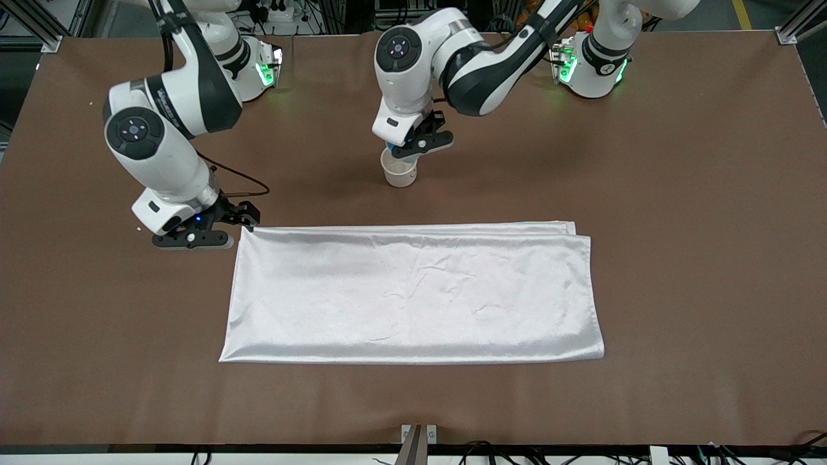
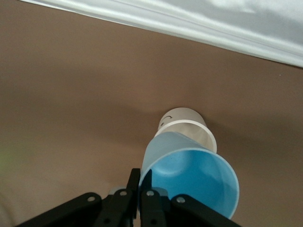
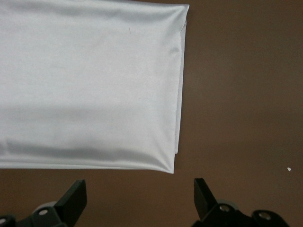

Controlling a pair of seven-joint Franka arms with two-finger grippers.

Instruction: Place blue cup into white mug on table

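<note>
**A:** Front view first. How far along are we?

**B:** I'd say most of the way. The left gripper (image 1: 413,147) hangs directly over the white mug (image 1: 400,172), which stands on the table (image 1: 678,194), farther from the camera than the white cloth (image 1: 413,294). The blue cup (image 1: 390,147) shows only as a sliver under the wrist, just above the mug's rim. Lowering and letting go look like what's left.

**A:** And the left wrist view?

**B:** The fingers (image 2: 134,189) are pinched together on the blue cup's (image 2: 194,177) wall at about seven o'clock on its rim. The cup tilts, its base end over the white mug's (image 2: 185,126) mouth; whether it has entered, I can't tell.

**A:** Right wrist view?

**B:** The right gripper (image 3: 139,196) moves with fingers spread apart, holding nothing, above bare table beside the cloth's (image 3: 90,85) corner at the right arm's end. In the front view the right gripper (image 1: 194,237) is at about eight o'clock from the mug.
</note>
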